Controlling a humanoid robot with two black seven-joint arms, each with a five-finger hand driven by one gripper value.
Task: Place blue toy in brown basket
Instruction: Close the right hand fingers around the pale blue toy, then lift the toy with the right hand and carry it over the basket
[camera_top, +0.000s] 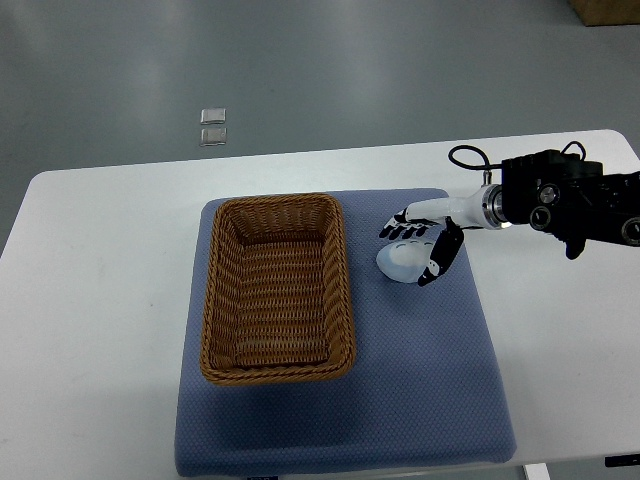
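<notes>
Right hand: the right hand (422, 243) reaches in from the right edge, palm turned down, its white and black fingers (398, 231) pointing away toward the basket side and a thumb part hanging on the near side.
Grip: the fingers are spread loosely over the toy; whether they actually clasp it I cannot tell from here.
Right arm: one dark forearm (572, 203) lies level over the bare table, a white wrist section joining it to the hand, and a black cable (468, 156) loops up just behind the wrist.
Blue toy: one pale blue toy (401, 263), rounded, sits directly under the palm on the mat, partly covered by the fingers; it is outside the basket.
Brown basket: one brown basket (276, 288), woven and rectangular, stands beyond the fingertips, near but apart from them; nothing shows inside it.
Mat: one blue mat (420, 380) lies beneath hand, toy and basket.
Table: one white table (95, 300) carries the mat.
Floor: past the far edge of the table, well away from the hand, two small pale squares (213, 126) lie one behind the other on the grey floor.
</notes>
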